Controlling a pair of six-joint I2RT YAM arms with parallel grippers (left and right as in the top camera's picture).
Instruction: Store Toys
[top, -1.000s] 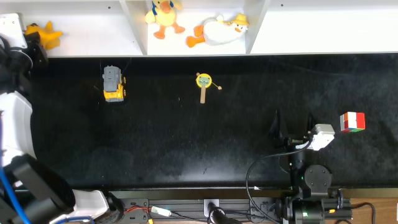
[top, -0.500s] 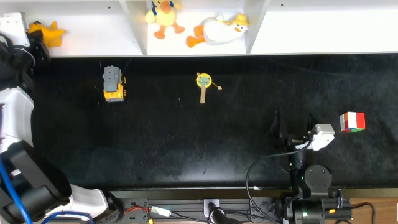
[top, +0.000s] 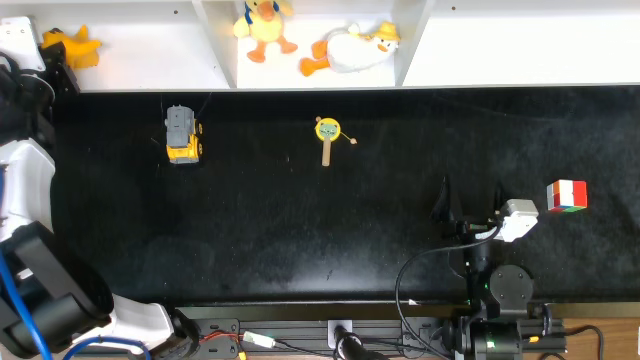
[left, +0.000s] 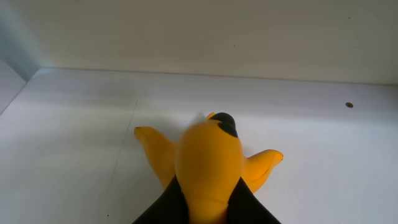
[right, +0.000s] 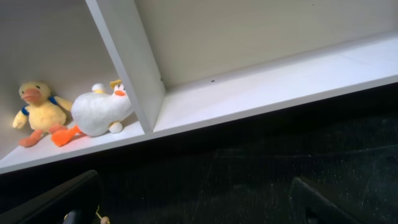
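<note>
white shelf (top: 140, 70) runs along the far edge of the black table mat (top: 300, 220) and is divided into compartments. the left gripper (left: 208, 199), at the far left, is clamped round the orange plush (top: 70, 45) inside the left compartment, with a dark finger on either side of the toy's body. over the last second the plush has shifted a little farther in, away from the shelf's front lip. whether it already rests on the shelf floor cannot be settled from the wrist view, though it appears low over the white surface. judged from this, the placing of this toy is nearly done and only the release and withdrawal remain.

the right gripper (top: 470, 198) sits at the near right of the mat with its fingers spread wide and nothing between them, in the same place as a second ago.

the middle compartment holds a yellow duck (top: 265, 25) and, just to its right, a white plush bird (top: 355, 48).

three toys lie unstored on the mat, unmoved: a yellow truck (top: 182, 134) at far left, a coloured cube (top: 566, 196) at right, and a small rattle on a stick (top: 327, 135) far of centre.
</note>
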